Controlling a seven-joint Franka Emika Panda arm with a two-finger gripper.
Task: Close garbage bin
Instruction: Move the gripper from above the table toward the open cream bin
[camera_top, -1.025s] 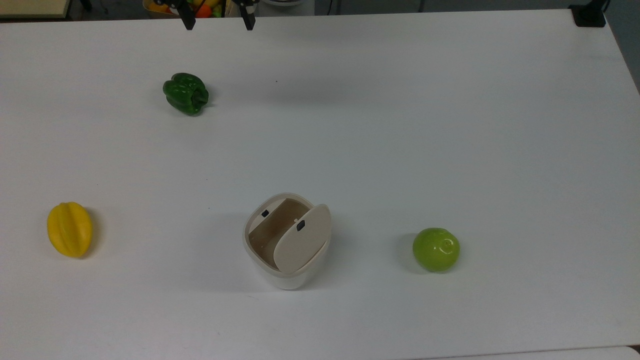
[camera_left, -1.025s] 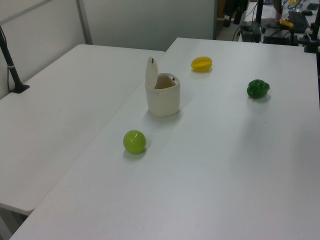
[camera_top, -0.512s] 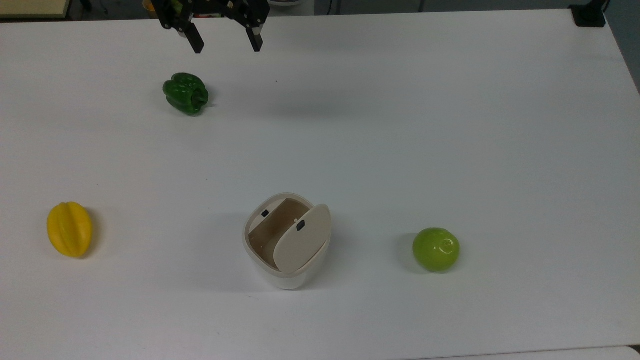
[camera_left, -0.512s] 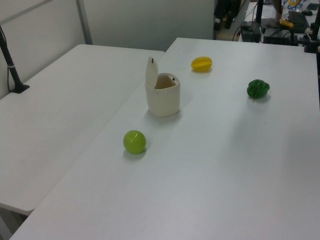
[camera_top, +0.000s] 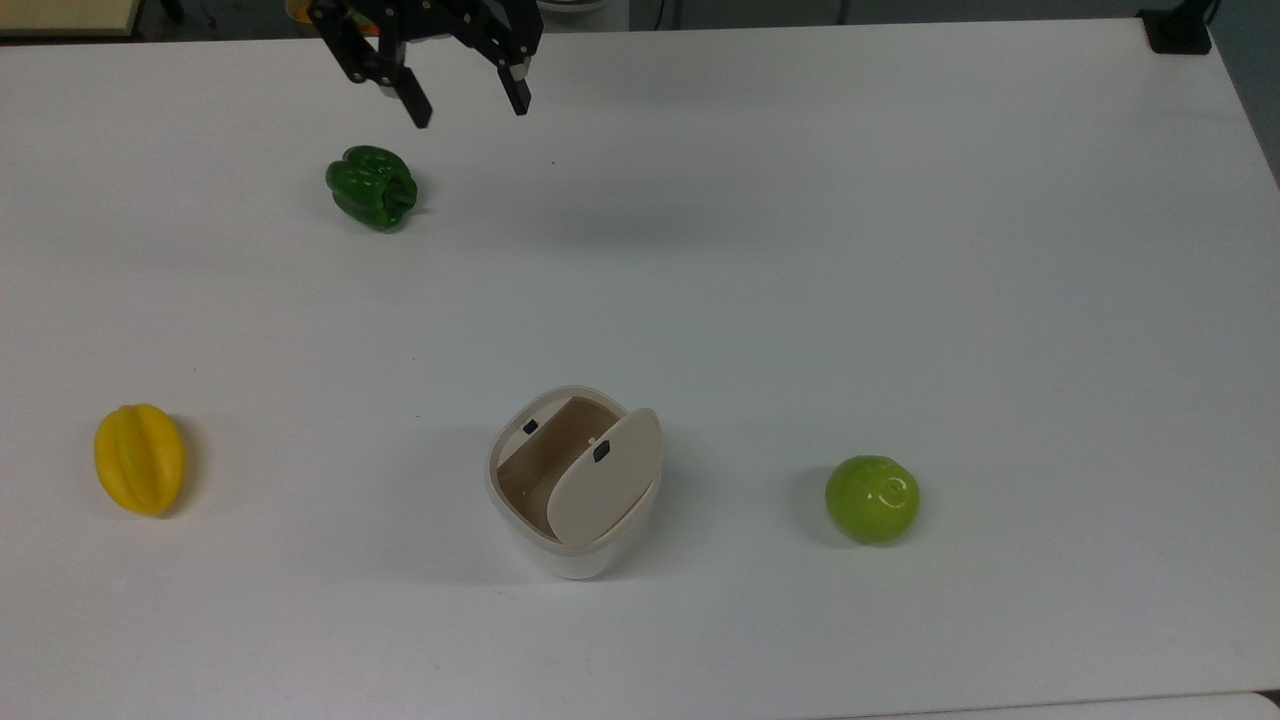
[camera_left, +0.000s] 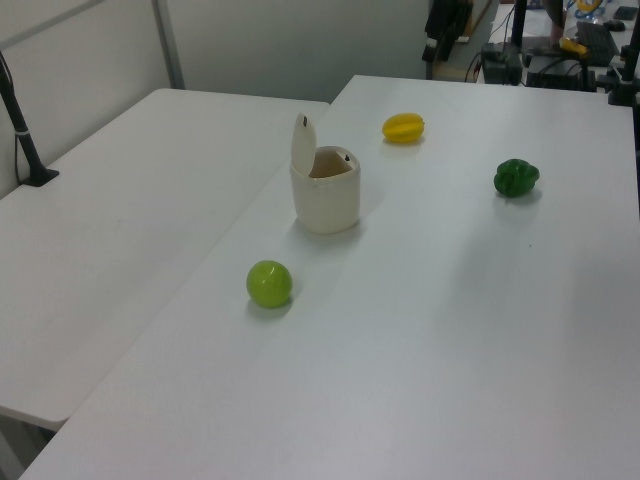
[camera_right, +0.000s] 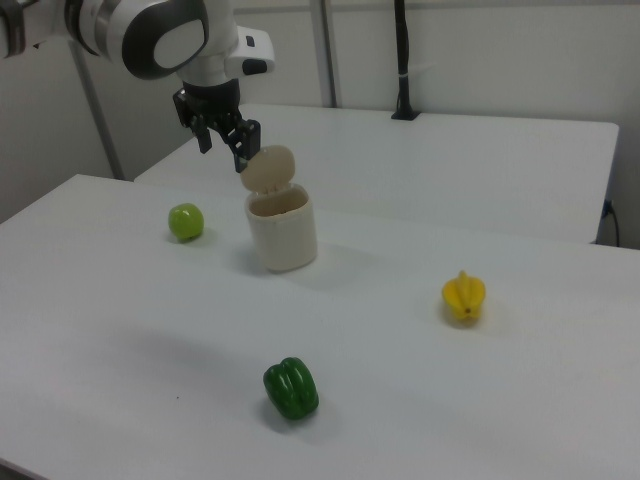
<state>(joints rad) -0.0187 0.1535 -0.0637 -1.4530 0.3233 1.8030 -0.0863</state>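
The garbage bin (camera_top: 560, 545) is a cream-white tub standing near the table's front in the top view. Its beige lid (camera_top: 605, 480) is tilted up on its hinge, with a small black button on it, and the inside is exposed. The bin (camera_left: 325, 195) also appears in the left view and the right view (camera_right: 282, 235), with the lid (camera_right: 268, 168) upright. My gripper (camera_top: 470, 108) hangs open near the table's far edge in the top view, well apart from the bin. In the right view the gripper (camera_right: 225, 148) is above the table, to the right view's left of the lid.
A green pepper (camera_top: 372, 187) lies just below the gripper in the top view. A yellow starfruit (camera_top: 139, 458) sits at the top view's left and a green round fruit (camera_top: 872, 499) to the right of the bin. A second white table (camera_left: 110, 230) adjoins.
The gripper has come further into the top view, moving from the far edge toward the table's middle. The bin, its lid and the fruits have not moved.
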